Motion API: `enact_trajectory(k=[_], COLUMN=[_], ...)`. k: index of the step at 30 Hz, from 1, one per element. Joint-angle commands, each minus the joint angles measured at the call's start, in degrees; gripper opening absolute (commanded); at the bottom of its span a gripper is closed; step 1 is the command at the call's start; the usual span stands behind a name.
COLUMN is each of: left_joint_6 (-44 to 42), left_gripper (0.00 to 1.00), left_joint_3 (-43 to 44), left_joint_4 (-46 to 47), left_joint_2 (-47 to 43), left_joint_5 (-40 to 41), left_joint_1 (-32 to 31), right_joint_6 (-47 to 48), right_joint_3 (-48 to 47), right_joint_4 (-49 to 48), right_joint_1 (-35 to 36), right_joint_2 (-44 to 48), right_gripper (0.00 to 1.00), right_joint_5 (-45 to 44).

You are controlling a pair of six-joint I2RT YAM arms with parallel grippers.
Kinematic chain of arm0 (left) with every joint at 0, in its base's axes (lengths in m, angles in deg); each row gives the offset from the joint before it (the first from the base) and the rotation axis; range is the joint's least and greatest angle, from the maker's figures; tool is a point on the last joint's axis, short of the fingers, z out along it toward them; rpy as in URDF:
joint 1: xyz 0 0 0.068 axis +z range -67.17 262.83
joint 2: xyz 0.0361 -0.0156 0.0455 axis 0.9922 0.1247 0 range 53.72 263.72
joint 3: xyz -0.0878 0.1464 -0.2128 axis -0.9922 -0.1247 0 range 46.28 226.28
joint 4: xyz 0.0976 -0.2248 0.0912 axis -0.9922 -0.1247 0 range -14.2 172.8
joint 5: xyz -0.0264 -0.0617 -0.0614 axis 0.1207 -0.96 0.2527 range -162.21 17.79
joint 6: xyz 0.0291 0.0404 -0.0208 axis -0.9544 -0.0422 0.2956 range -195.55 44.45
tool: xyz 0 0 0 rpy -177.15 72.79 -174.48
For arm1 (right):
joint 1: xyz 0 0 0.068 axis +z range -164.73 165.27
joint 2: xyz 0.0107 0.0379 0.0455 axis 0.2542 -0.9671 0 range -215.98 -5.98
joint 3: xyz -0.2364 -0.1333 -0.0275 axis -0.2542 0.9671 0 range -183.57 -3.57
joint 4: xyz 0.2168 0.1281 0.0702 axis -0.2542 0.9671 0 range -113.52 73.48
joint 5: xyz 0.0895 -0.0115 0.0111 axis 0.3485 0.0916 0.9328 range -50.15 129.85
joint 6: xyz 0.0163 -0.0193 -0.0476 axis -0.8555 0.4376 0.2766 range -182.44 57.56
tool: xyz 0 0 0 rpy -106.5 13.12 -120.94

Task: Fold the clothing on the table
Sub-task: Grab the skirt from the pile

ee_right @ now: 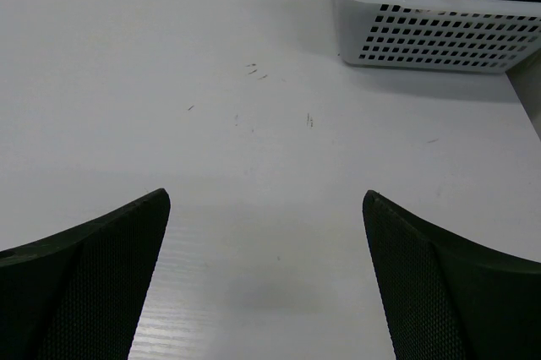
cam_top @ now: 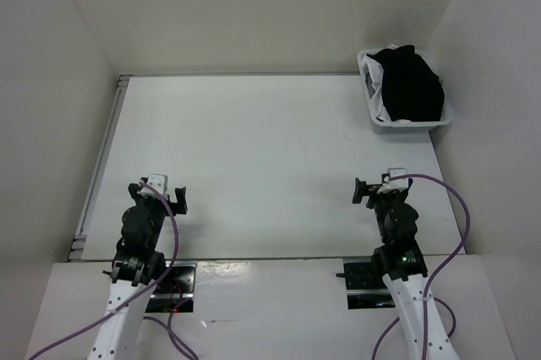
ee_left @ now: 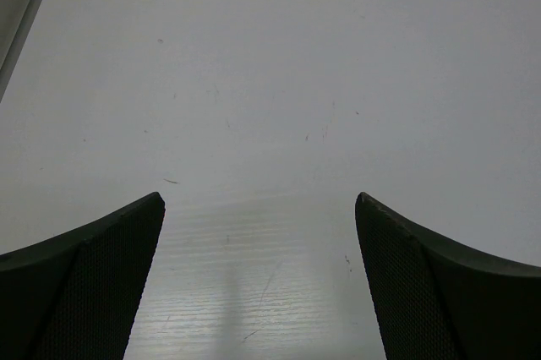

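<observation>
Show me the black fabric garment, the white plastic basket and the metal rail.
Black fabric garment (cam_top: 412, 81), top view, middle of the bundle.
White plastic basket (ee_right: 439, 35), right wrist view, its perforated front wall.
Metal rail (cam_top: 101, 157), top view, midway along its length.

My pads (ee_left: 84, 292) are matt black and finely dimpled. The table (ee_left: 270, 81) is smooth white, faintly glossy, lightly scratched. The basket (ee_right: 439, 35) is perforated white plastic; the clothing (cam_top: 412, 81), soft matt black cloth.
</observation>
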State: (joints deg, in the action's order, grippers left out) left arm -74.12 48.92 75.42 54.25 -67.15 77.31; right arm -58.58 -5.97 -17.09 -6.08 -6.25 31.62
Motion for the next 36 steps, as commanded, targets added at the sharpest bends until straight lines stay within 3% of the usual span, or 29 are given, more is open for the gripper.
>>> enact_trajectory(k=[1,20,24,31,36], left_joint_6=[-1.2,-1.2,-1.2,-1.2,-2.9], left_gripper=[0.99,0.99,0.99,0.99,0.99], left_joint_3=[-2.2,-2.2,-2.2,-2.2,-1.2], left_joint_4=[2.0,2.0,2.0,2.0,2.5], left_joint_2=[-7.7,-7.7,-7.7,-7.7,-7.7], left_joint_5=[-0.1,-0.1,-0.1,-0.1,-0.7], left_joint_1=[-0.2,-0.2,-0.2,-0.2,-0.2], right_joint_6=[-0.9,1.2,4.1,1.7,-0.1], right_joint_3=[2.5,1.4,-3.6,-14.6,-27.0], right_joint_4=[-3.0,-3.0,-4.4,-11.6,-9.2], right_joint_1=[0.3,0.3,0.3,0.3,0.3], right_joint_2=[4.8,4.8,4.8,4.8,-2.9], right_gripper=[0.98,0.98,0.98,0.98,0.98], right_joint_5=[-0.6,2.1,3.3,-8.9,-12.9])
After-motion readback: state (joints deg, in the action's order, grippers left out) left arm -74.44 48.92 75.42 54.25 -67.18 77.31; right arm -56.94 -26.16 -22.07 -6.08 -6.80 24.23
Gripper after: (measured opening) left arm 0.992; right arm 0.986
